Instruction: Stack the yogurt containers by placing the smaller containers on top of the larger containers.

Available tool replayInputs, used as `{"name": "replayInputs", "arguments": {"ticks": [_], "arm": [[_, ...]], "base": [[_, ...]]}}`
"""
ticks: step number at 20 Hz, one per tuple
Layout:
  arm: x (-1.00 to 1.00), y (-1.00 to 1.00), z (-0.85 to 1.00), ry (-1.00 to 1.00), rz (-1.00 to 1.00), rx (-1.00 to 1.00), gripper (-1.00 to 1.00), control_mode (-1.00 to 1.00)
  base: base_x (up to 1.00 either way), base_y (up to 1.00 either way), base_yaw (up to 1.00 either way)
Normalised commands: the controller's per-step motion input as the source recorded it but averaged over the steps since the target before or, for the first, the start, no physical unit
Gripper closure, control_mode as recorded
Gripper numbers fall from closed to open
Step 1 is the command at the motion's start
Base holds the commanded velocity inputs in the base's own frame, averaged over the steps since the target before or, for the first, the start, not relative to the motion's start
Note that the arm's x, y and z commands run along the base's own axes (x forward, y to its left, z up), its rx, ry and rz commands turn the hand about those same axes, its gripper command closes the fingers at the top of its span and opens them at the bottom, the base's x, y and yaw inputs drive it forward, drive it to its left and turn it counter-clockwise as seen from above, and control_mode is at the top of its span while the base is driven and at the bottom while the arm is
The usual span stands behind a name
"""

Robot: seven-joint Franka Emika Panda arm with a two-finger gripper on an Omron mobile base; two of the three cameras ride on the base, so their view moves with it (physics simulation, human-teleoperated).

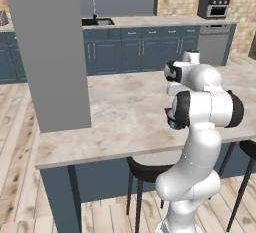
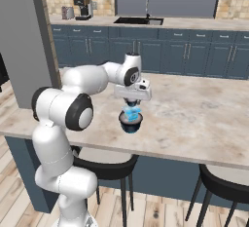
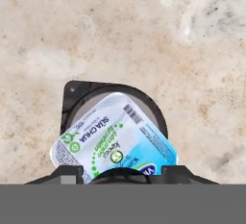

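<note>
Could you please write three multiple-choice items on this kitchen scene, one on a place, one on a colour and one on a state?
1. Where is the light-blue container?
A. Directly over the wide dark cup
B. In the sink
C. On a bar stool

2. What colour are the cabinet fronts along the back wall?
A. Red
B. Dark blue
C. Yellow

3. How does the gripper stand?
A. Wide open, far from any container
B. Closed on the faucet
C. Around the light-blue container, above the wide dark cup

Answers:
1 A: the hand view shows the blue lid covering most of the dark cup's rim.
2 B: both base views show dark blue doors.
3 C: the right base view shows the blue container between the fingers, just over the cup on the counter.
</note>
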Motion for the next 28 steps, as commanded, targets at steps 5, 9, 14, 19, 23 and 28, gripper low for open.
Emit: {"name": "replayInputs", "arguments": {"ticks": [5, 9, 14, 19, 23, 28], "arm": [[0.0, 0.0, -0.08, 0.0, -0.02, 0.01, 1.0, -1.0], [0.0, 0.0, -0.05, 0.0, -0.02, 0.02, 1.0, -1.0], [0.0, 0.0, -0.03, 0.0, -0.02, 0.01, 1.0, -1.0], [0.02, 0.0, -0.03, 0.0, -0.02, 0.0, 1.0, -1.0], [0.0, 0.0, -0.03, 0.0, -0.04, 0.0, 1.0, -1.0], [0.0, 0.0, -0.01, 0.0, -0.03, 0.0, 1.0, -1.0]], "base": [[0.0, 0.0, 0.0], [0.0, 0.0, 0.0], [0.0, 0.0, 0.0], [0.0, 0.0, 0.0], [0.0, 0.0, 0.0], [0.0, 0.0, 0.0]]}}
